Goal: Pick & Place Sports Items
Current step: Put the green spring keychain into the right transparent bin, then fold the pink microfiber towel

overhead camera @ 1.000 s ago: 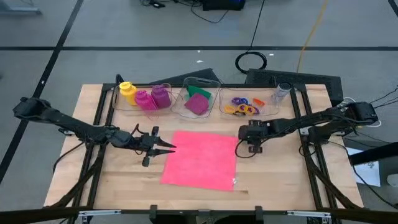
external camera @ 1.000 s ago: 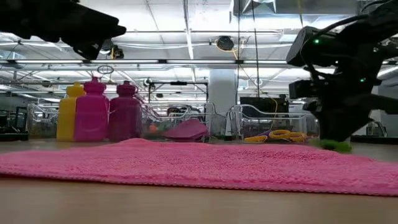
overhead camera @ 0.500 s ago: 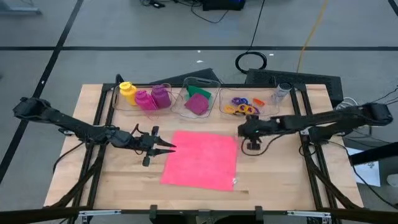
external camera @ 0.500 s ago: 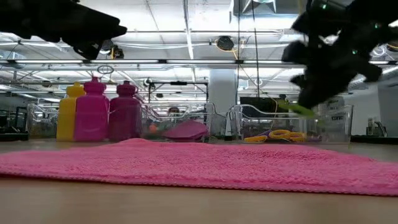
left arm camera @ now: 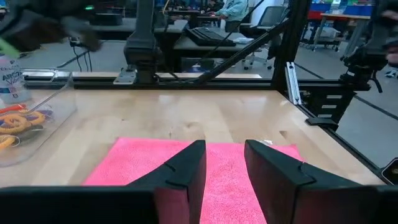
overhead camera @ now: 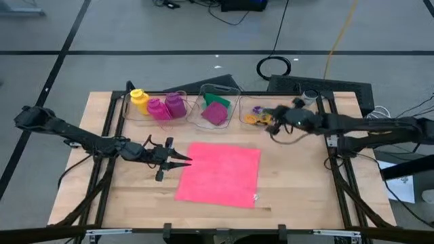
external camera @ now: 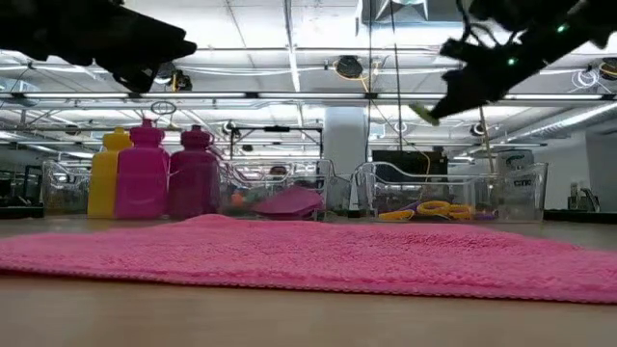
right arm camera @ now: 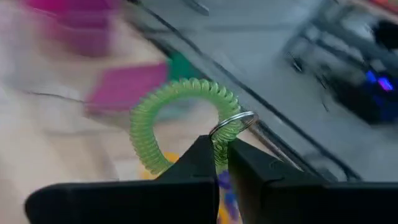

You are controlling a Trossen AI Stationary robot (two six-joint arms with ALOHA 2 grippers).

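Observation:
A green coil ring with a small metal ring on it is in my right gripper, which is shut on it. That gripper hangs above the right clear bin, which holds orange, yellow and purple rings. In the low view the green ring shows high above the table. A pink cloth lies flat on the table's middle. My left gripper waits open at the cloth's left edge, its fingers level above the cloth. My right gripper pinches the green coil ring between its two fingertips at the stretch beside the metal ring. The rest of the loop stands out beyond the fingertips. The ring is lifted clear of the table and the bin.
The left bin holds yellow, magenta and purple bottles. The middle bin holds a green and a magenta cloth. A clear water bottle stands at the far right. Bare wood lies right of and near the pink cloth.
My right gripper has risen from the table by the pink cloth's right edge with the green coil ring, gone toward the far edge over the right bin, and tipped from pointing down toward level. The ring is now lifted clear.

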